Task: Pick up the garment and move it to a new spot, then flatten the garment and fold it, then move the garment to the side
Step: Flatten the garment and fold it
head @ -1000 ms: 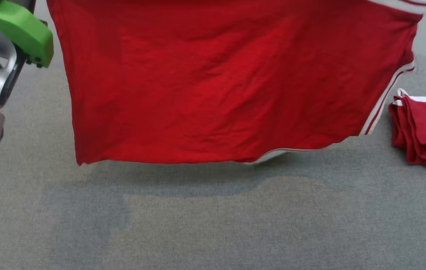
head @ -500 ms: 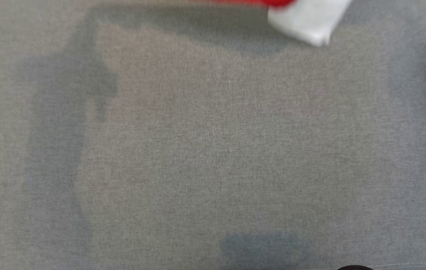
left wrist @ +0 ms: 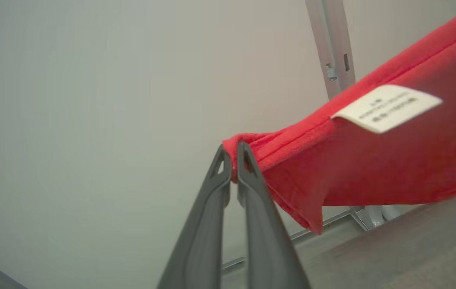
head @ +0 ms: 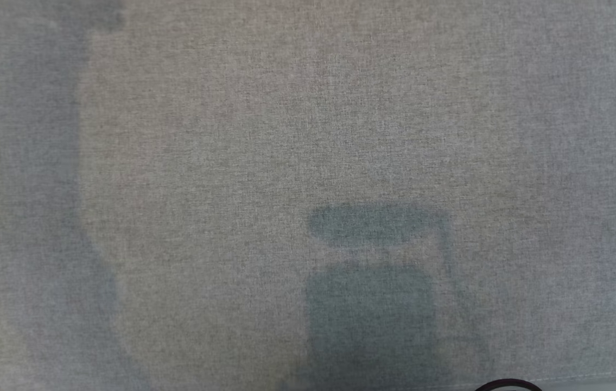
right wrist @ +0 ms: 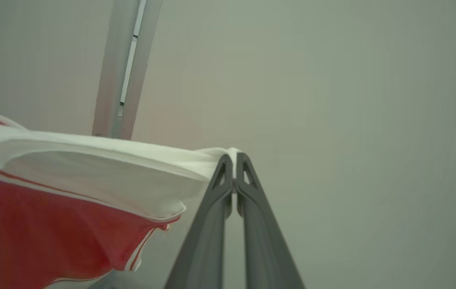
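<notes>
The garment [left wrist: 372, 160] is red cloth with white trim and a white label, and it hangs in the air. In the left wrist view my left gripper [left wrist: 234, 162] is shut on a red corner of it, the cloth stretching away to the right. In the right wrist view my right gripper [right wrist: 234, 166] is shut on the white band of the garment [right wrist: 91, 160], which spreads off to the left with red cloth and thin stripes below. The head view looks down on the bare grey cloth surface [head: 308, 136] with dark shadows across it.
A pale wall and a grey metal post [left wrist: 330, 48] stand behind the garment in the left wrist view; a similar post [right wrist: 125, 68] shows in the right wrist view. A dark rounded edge [head: 508, 385] sits at the bottom of the head view.
The head camera has tilted down, so the hanging garment and the folded red pile at the right have slid out of its picture, leaving grey surface and shadows.
</notes>
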Tool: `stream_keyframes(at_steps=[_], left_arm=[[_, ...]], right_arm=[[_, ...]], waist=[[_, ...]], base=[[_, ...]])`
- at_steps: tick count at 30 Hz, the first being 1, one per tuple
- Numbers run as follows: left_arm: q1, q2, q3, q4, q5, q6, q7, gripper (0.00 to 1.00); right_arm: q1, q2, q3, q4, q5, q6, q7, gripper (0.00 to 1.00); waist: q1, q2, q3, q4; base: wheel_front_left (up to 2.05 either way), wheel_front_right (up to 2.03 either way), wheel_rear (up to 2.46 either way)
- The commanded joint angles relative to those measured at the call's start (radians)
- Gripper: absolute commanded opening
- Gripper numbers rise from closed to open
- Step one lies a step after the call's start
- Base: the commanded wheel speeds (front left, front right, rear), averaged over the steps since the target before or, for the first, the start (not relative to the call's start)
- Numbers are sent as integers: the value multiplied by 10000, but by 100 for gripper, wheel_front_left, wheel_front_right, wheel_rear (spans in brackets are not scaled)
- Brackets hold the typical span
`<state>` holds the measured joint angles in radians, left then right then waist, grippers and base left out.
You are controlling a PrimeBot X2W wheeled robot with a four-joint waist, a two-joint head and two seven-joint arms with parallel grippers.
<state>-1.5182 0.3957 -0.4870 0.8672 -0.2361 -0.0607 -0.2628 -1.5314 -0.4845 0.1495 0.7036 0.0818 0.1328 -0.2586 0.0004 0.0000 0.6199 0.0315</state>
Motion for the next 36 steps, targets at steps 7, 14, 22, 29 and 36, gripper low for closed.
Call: stream_keyframes(at_steps=[7, 14, 22, 29, 36], left_arm=[[3872, -629, 1067, -1056, -668, 183, -5, 0], [6814, -1217, 2097, -1579, -699, 138, -7, 0], [9283, -1630, 3138, -1611, -377, 12, -8, 0], [11274, -2059, 4151, -1688, -161, -72, -8, 0], [12766, -2439, 4585, -1707, 202, -207, -8, 0]], right_arm=[[3874, -488, 210, -1287, 2171, -41, -67, 0], [7265, -628, 1154, -2041, 3360, -36, -70, 0], [9692, -533, 2415, -1607, 4593, -36, -33, 0], [11421, -169, 2591, -1272, 4994, -39, -62, 0], [13190, 197, 1911, -1366, 5119, -42, -67, 0]], waist=[[-4, 0, -78, -189], [-4, 0, -1536, -399], [-4, 0, -3306, -721], [-4, 0, -4685, -853], [-4, 0, -5595, -752]], base=[[0, 0, 0], [0, 0, 0], [0, 0, 0], [0, 0, 0], [0, 0, 0]])
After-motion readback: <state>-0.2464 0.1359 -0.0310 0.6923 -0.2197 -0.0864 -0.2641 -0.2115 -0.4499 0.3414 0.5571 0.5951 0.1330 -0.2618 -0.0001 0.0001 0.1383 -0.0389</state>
